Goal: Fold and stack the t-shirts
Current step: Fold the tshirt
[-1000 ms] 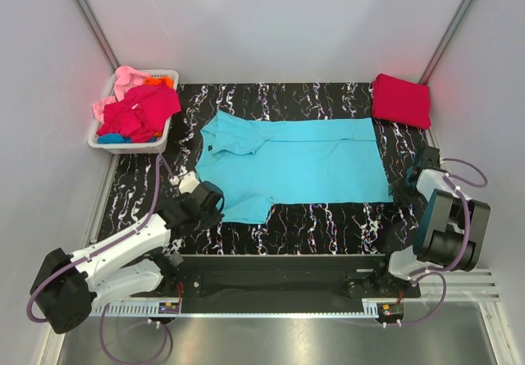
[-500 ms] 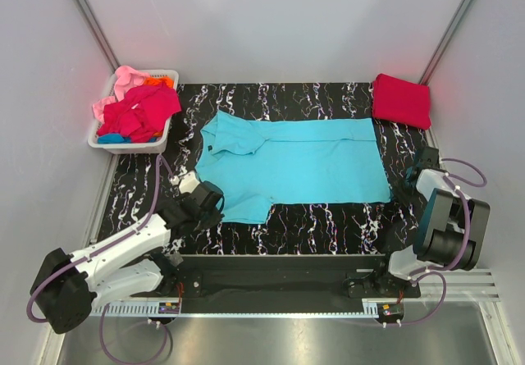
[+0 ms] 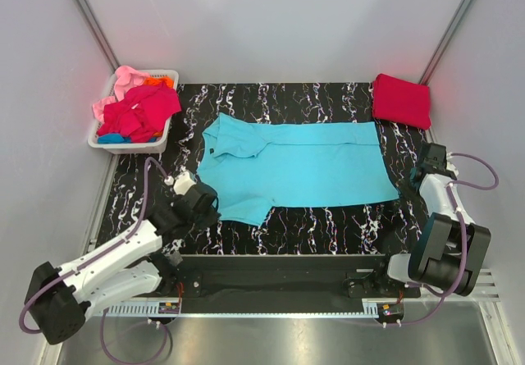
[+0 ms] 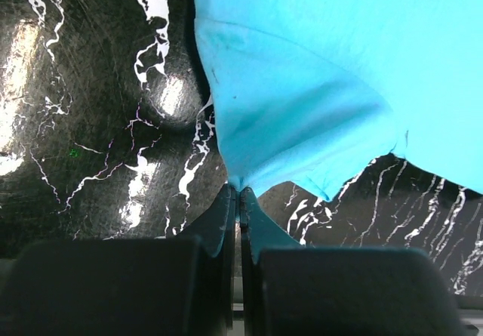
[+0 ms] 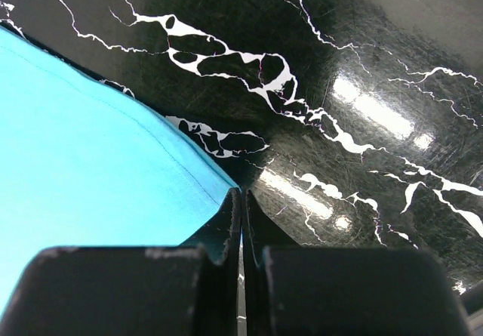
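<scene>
We saw a black marbled worktop (image 3: 328, 225) with a turquoise t-shirt (image 3: 303, 164) spread across its middle. A white basket (image 3: 107, 142) of crumpled shirts (image 3: 139, 111) sat at the far left corner and a folded red t-shirt (image 3: 401, 100) at the far right. The left fingers (image 4: 223, 223) pinched the turquoise sleeve, and the right fingers (image 5: 226, 223) pinched its near-right hem corner.

Turquoise t-shirt (image 3: 303, 164): soft matt cloth. Tabletop (image 3: 328, 224): glossy blk marble-look, v. smooth. Basket (image 3: 131, 146): white plastic.
</scene>
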Robot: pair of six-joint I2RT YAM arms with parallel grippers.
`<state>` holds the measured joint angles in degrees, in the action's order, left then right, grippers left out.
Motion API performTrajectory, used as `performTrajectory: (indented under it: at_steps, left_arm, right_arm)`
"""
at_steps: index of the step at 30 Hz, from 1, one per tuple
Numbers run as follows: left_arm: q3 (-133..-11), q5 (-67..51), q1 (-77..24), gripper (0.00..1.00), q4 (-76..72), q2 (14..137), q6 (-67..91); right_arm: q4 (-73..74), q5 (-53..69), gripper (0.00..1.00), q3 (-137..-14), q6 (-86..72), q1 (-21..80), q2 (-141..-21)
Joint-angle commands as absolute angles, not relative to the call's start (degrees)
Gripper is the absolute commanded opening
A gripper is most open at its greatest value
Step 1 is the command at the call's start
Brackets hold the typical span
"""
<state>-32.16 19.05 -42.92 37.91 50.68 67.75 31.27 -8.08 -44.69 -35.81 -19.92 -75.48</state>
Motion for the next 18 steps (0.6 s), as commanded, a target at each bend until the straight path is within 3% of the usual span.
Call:
performTrajectory:
  at_steps: [1,9,18]
  left_arm:
    - [-35.50,21.71,-43.15,0.00,38.32,48.87,67.24]
    - [-42.27,22.33,-43.15,0.00,36.92,52.63,62.76]
    - [-41.84,16.17,-44.56,0.00,32.43,56.86,64.25]
  right_arm:
    - [32.08,-10.02,0.00,-47.28,-35.59,-20.13,-74.18]
    - [30.68,-4.66,0.00,-48.87,-37.35,-20.13,-77.43]
    - [28.92,-2.73,0.00,-46.67,-36.56,-20.13,-77.08]
